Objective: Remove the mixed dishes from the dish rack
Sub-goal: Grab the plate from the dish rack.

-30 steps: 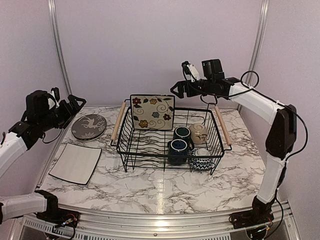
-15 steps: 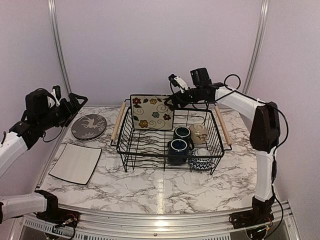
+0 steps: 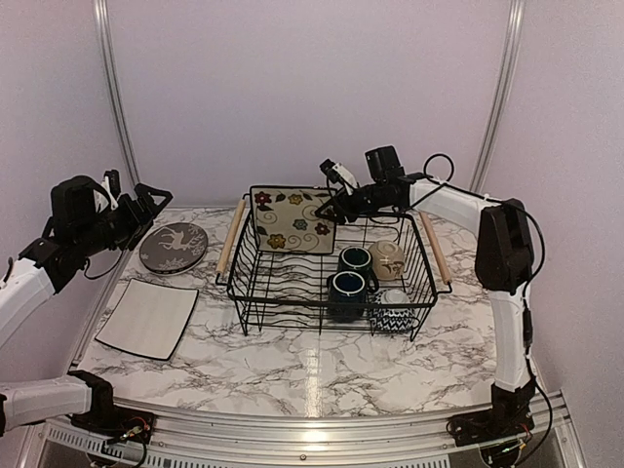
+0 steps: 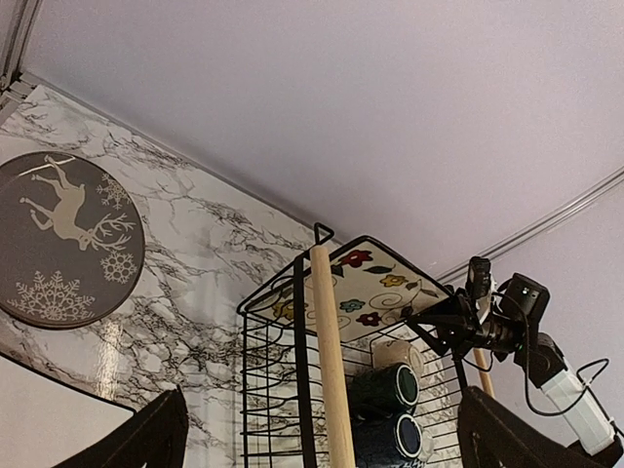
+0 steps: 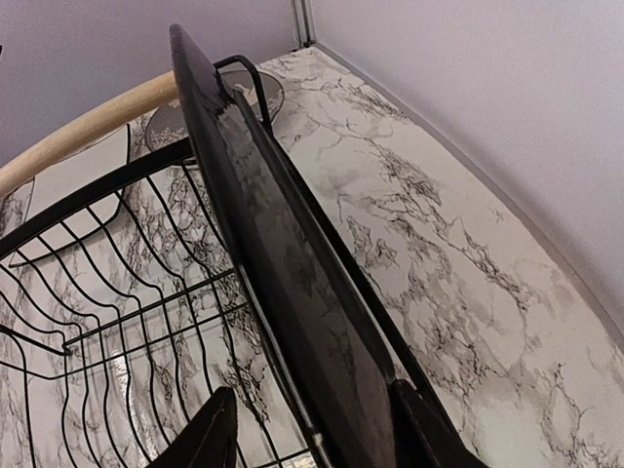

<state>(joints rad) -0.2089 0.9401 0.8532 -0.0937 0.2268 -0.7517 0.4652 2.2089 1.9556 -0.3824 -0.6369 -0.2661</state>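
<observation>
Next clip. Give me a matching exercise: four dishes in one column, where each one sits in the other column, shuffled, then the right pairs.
1. deer plate
2. floral plate
3. chevron bowl
4. beige bowl

A. standing on edge at the far side of the rack
B. in the rack's near right corner
C. flat on the table, left of the rack
D. in the rack, far right, beside a blue mug

Pairs: 1-C, 2-A, 3-B, 4-D

No lettering, label, brand, number or sign can be read anywhere in these views.
</observation>
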